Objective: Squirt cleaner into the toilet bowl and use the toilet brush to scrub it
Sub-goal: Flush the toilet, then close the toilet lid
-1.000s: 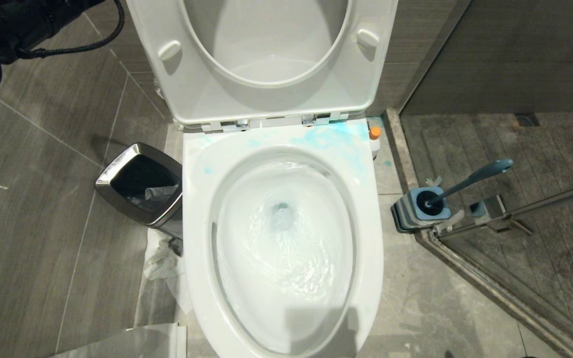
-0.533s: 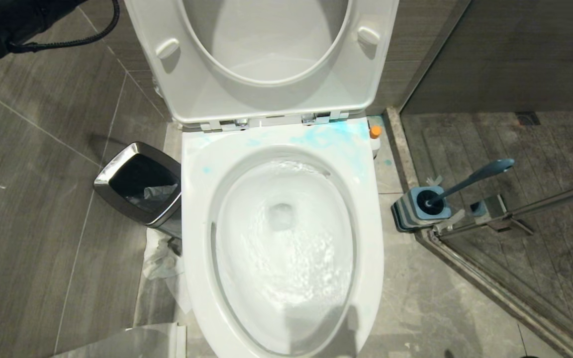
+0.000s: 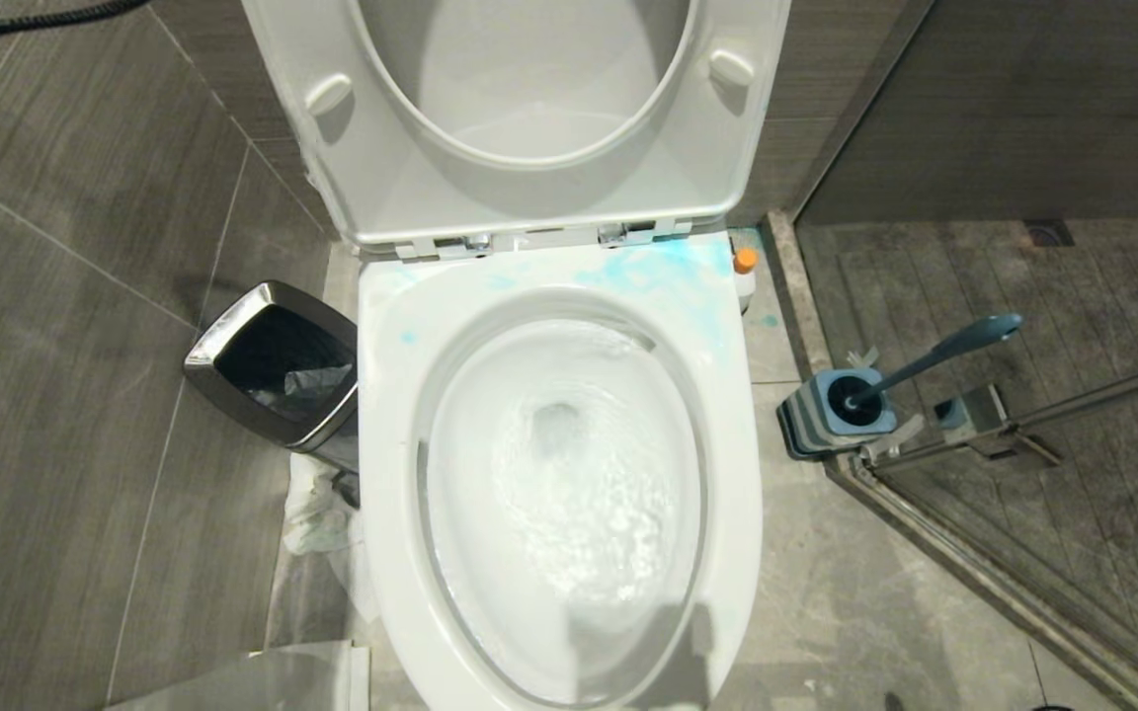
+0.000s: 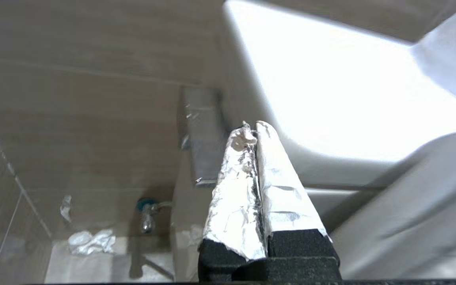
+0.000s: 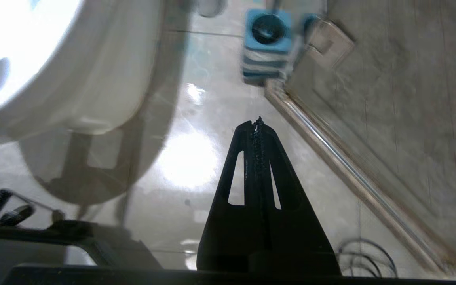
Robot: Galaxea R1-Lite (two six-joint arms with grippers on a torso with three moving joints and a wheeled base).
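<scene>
Nothing readable is showing anywhere: no lettering, label, brand, number or sign is coming through in the head view or in either wrist view

Toilet bowl [image 3: 559, 632] swirling; cleaner [image 3: 653, 272] smears rim; toilet brush [image 3: 925, 360] docked.

One toilet bowl [image 3: 727, 415], with one raised seat and lid [image 3: 549, 197] behind it. One patch of light-blue cleaner [image 3: 658, 272] smeared on the back rim. One toilet brush [image 3: 934, 354] standing in one ribbed stand [image 3: 806, 434]. One chrome-rimmed waste bin [image 3: 273, 370]. One small orange-capped bottle [image 3: 745, 272]. Two robot tools: left tool [image 4: 251, 130], foil-wrapped, and right tool [image 5: 258, 122], black, each pressed together.
</scene>
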